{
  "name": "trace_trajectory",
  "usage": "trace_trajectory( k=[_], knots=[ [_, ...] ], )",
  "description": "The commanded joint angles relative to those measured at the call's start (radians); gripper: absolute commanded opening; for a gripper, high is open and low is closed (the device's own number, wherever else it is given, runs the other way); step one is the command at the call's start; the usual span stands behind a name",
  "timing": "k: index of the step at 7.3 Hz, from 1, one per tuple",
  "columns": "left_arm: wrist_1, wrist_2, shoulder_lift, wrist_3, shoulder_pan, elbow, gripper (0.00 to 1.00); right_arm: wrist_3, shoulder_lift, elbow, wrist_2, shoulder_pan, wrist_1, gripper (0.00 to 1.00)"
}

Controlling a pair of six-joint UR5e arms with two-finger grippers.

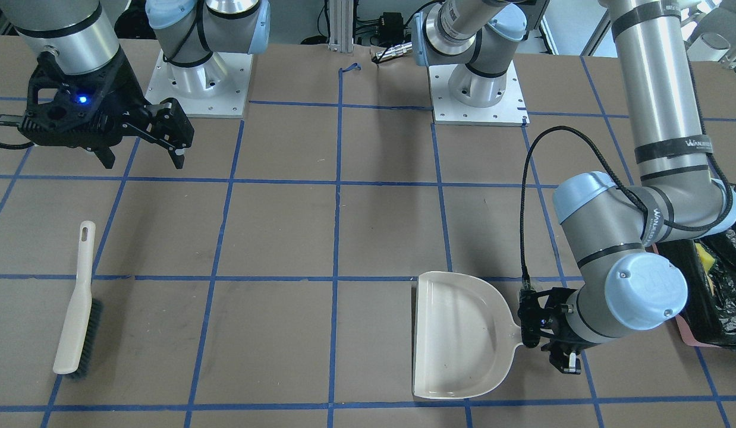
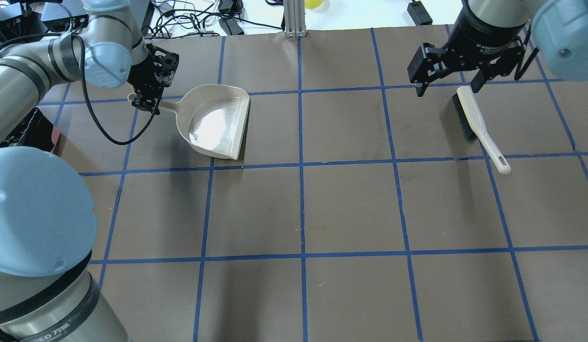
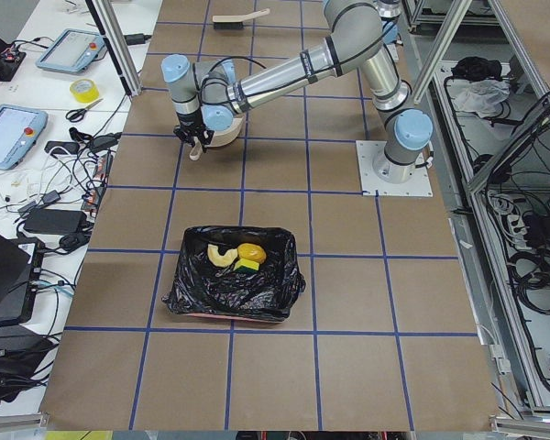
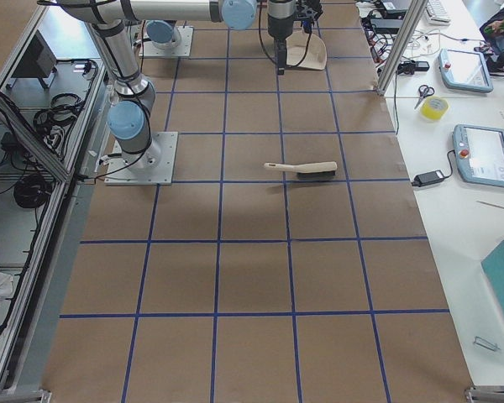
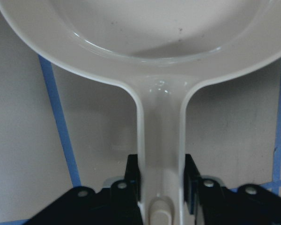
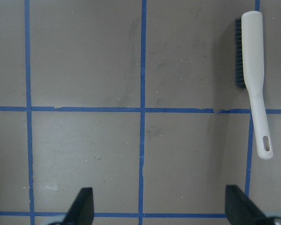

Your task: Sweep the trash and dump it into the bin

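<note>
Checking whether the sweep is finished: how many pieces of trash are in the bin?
3, all in the bin: croissant-like piece, yellow-orange lump beside it, green sponge against the lump. More may lie hidden underneath.

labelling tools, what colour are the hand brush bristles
Dark grey bristles on the cream plastic hand brush; clearest in the exterior front-facing view.

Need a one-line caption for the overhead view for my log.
Left gripper holds the empty dustpan by its handle; right gripper hangs open near the brush.

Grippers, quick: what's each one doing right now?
Left gripper: closed on the dustpan handle.
Right gripper: open, empty; the brush lies unheld.
</note>
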Motion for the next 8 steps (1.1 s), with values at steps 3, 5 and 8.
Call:
trace_trajectory(
  k=[3,5,8],
  knots=[
    [-0.014,0.004,0.054,-0.019,-0.003,0.023,0.77,0.009,-0.002,0.001,0.011,0.0,0.0,1.0],
    [-0.196,-0.008,0.134,-0.158,-0.003,0.1,0.77,0.007,-0.002,0.001,0.005,0.0,0.002,1.0],
    [-0.408,-0.047,0.232,-0.599,-0.085,0.174,0.78,0.007,-0.006,0.001,0.002,0.0,0.002,1.0]
  ],
)
